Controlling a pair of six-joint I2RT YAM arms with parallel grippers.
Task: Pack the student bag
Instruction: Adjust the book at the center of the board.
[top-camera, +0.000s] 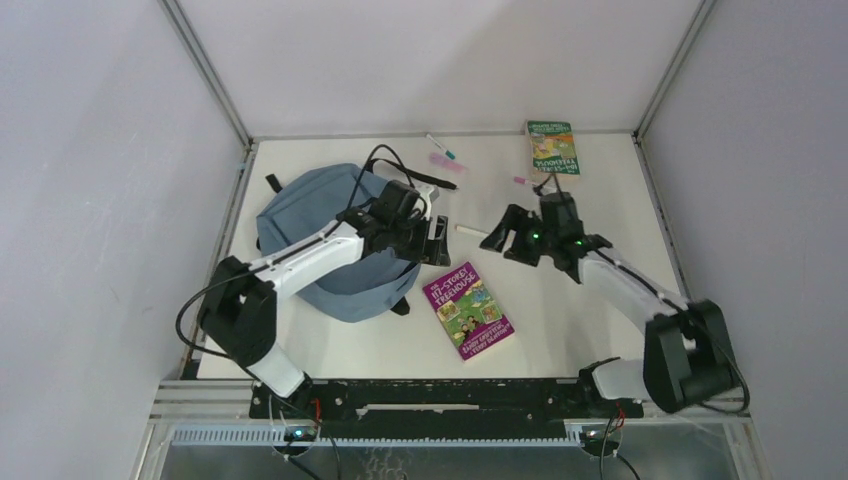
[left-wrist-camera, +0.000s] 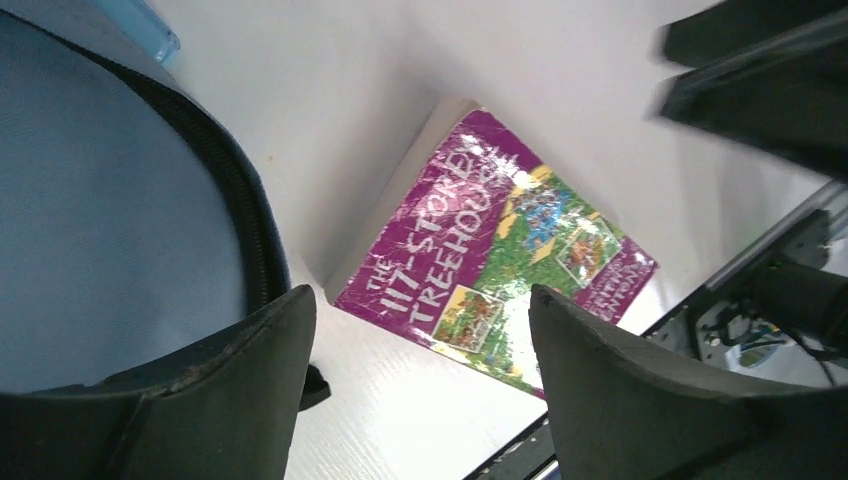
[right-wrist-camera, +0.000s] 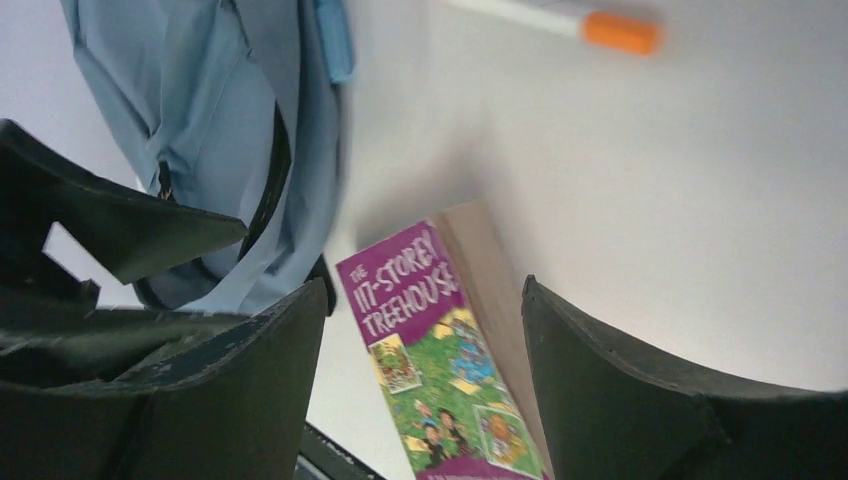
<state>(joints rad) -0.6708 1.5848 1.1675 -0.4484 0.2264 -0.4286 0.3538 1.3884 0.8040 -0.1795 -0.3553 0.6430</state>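
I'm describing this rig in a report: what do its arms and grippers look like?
The left arm and right arm are white links with black joints. A black cable loops off the left. Green lights dot the right wrist. The left gripper and right gripper are black, with broad wedge fingers.

The top camera looks steeply down from above and behind the arm bases (top-camera: 280, 375), far enough off to hold the whole table (top-camera: 560, 340) — bases at 6 o'clock, bag (top-camera: 300, 215) at 9, purple book (top-camera: 468, 308) near centre. Both wrist cameras sit close and low, each facing that book. The bag fills 9 o'clock in the left view and 10 in the right.
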